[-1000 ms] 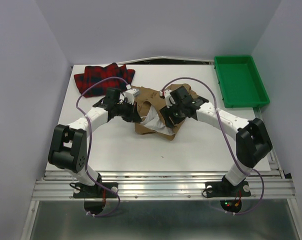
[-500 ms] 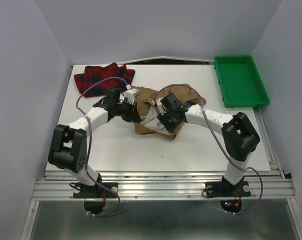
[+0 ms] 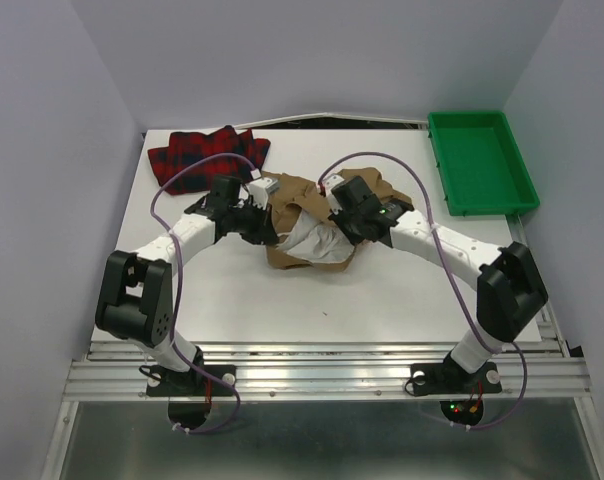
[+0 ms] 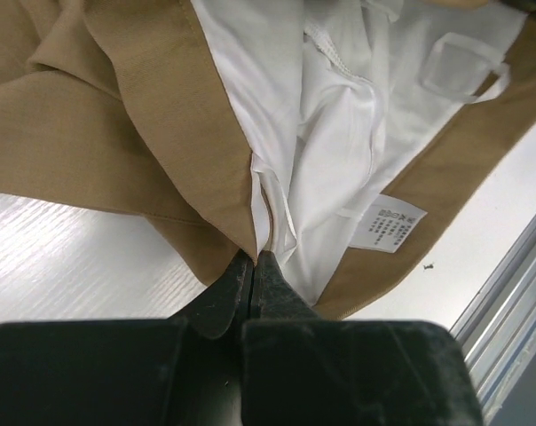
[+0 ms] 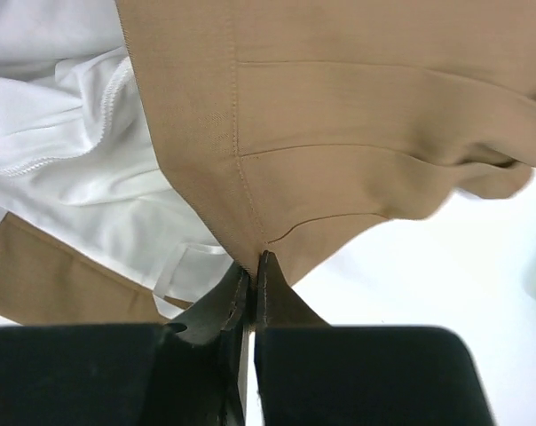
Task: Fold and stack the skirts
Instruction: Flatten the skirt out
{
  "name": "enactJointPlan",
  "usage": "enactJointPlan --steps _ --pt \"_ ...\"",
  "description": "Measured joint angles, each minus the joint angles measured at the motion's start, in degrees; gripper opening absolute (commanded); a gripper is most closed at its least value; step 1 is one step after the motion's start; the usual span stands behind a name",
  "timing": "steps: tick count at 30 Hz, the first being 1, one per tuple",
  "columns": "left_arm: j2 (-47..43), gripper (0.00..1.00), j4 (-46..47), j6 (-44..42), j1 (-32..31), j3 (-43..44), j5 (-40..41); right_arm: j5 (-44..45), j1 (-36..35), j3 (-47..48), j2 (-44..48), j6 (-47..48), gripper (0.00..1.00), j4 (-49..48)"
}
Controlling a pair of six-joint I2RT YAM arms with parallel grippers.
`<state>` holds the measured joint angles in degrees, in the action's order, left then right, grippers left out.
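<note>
**Both grippers pinched on tan skirt: spread it flat before folding**

Tan skirt (image 3: 307,240) sits crumpled mid-table between the arms. Its white lining (image 4: 339,124) is turned out and the care label (image 4: 394,224) is showing. Left gripper (image 4: 253,264) is clamped on the edge where lining meets tan shell. Right gripper (image 5: 253,264) is clamped on a seamed tan corner.

My read: the step in hand is opening it flat.
- Draw the two pinches apart evenly, low over the table (image 3: 382,300), so the lining drops back under the shell.
- Watch that the left pinch holds shell, not just lining.

Red plaid skirt (image 3: 207,155) lies bunched at the far left, well apart. Green tray (image 3: 479,160) is far right.
</note>
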<state>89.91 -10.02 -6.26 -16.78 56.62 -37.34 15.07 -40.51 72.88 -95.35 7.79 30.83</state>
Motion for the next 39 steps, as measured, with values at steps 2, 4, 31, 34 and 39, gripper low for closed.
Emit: enactJointPlan --steps 2,4,31,34,39 --pt "-1.09 0.0 -1.16 -0.63 0.0 0.59 2.43 1.25 0.76 0.0 2.25 0.02 0.01 -0.04" --pt "-3.02 0.0 -2.78 -1.53 0.0 1.6 5.55 2.08 2.25 0.02 4.66 0.02 0.01 -0.02" --pt "-11.58 0.0 -0.98 -3.15 -2.23 25.07 27.04 -6.86 22.05 21.18 7.82 3.56 0.01 -6.23" --pt "-1.51 0.0 1.4 -1.64 -2.23 33.66 28.92 -7.32 25.2 31.89 -3.28 3.98 0.01 -7.28" --pt "15.17 0.0 3.61 -0.59 -2.21 51.28 31.65 -7.04 28.79 53.83 -20.61 5.11 0.01 -7.43"
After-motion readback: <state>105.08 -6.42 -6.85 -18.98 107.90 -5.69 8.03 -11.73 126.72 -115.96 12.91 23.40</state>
